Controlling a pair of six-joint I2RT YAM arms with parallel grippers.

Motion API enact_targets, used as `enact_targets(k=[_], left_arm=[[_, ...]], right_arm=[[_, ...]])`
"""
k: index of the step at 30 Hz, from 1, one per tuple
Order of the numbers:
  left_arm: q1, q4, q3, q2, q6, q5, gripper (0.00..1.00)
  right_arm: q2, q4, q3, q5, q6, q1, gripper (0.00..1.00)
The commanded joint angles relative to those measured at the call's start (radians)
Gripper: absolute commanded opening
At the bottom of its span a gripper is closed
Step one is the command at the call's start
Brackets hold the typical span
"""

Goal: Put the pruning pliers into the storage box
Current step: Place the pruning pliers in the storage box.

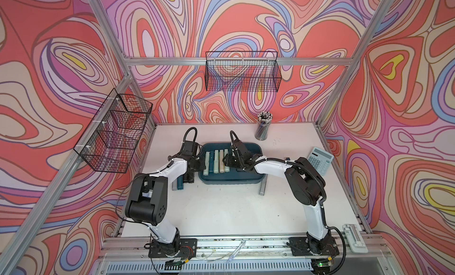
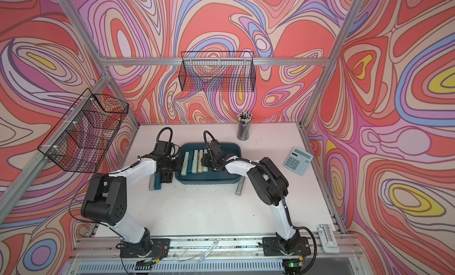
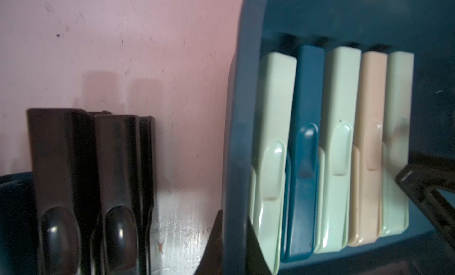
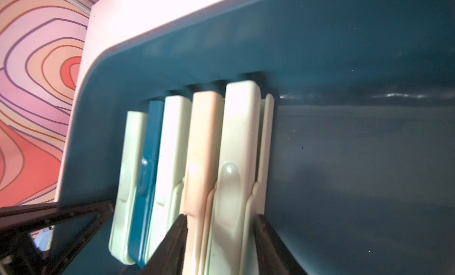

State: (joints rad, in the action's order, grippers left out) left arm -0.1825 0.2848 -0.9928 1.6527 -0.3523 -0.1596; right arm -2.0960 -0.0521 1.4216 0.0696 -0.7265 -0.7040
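A white desk (image 1: pixel 221 212) is seen from above, inside a booth with swirling pink and orange walls. Toward 12 o'clock on it sits the storage box (image 1: pixel 229 179), a shallow dark teal tray with rounded corners and a raised rim.

Five pruning pliers (image 1: pixel 215 161) stand on edge in a tight row by the box's 9 o'clock wall. In order they are a mint bar (image 3: pixel 273 128), a teal bar (image 3: pixel 306 101), another mint, a beige bar (image 3: pixel 370 108) and a last mint. Each is a slim, smooth plastic bar with squared ends and a raised oval tab on its upper face.

The right claw (image 4: pixel 221 219) reaches into the box. Its fingers (image 4: pixel 177 236) stand apart on either side of the beige bar and the last mint one; whether they squeeze cannot be told.

The left claw (image 1: pixel 193 167) is at the box's 9 o'clock side, its fingers on either side of the rim. At the box's 8 o'clock, more pliers lie on the desk: two glossy black bars (image 3: pixel 59 175), then a teal and a grey one (image 1: pixel 175 186). A further grey bar (image 1: pixel 261 187) lies at the box's 5 o'clock corner.

A calculator (image 1: pixel 320 160) rests at 3 o'clock and a cup of pencils (image 1: pixel 262 128) at 1 o'clock.
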Motion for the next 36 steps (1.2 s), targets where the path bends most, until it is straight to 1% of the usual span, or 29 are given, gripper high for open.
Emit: enact_targets(k=[1, 10, 14, 18, 23, 30, 33, 36], left_arm=[[-0.003, -0.085, -0.007, -0.028, -0.017, -0.044, 0.00], [-0.002, -0.082, -0.011, -0.027, -0.016, -0.044, 0.00], [-0.002, -0.081, -0.015, -0.027, -0.014, -0.041, 0.00], [-0.001, -0.078, -0.014, -0.029, -0.011, -0.033, 0.00], [0.000, -0.081, -0.009, -0.023, -0.006, -0.019, 0.00], [0.012, -0.088, -0.021, -0.009, -0.009, -0.024, 0.00], [0.014, -0.086, -0.017, -0.012, -0.008, -0.016, 0.00], [0.021, -0.085, -0.015, -0.014, -0.006, -0.004, 0.00]], right_arm=[[0.019, 0.015, 0.017, 0.023, -0.004, -0.006, 0.46], [0.003, 0.005, 0.038, 0.044, -0.002, -0.006, 0.46], [0.046, -0.091, 0.063, -0.036, 0.064, -0.003, 0.48], [0.149, -0.171, 0.031, -0.119, 0.111, 0.010, 0.52], [0.326, -0.234, -0.108, -0.222, 0.111, 0.031, 0.56], [0.637, -0.331, -0.382, -0.345, 0.025, 0.066, 0.58], [0.756, -0.337, -0.502, -0.352, 0.004, 0.067, 0.60], [0.826, -0.396, -0.568, -0.360, -0.001, 0.067, 0.63]])
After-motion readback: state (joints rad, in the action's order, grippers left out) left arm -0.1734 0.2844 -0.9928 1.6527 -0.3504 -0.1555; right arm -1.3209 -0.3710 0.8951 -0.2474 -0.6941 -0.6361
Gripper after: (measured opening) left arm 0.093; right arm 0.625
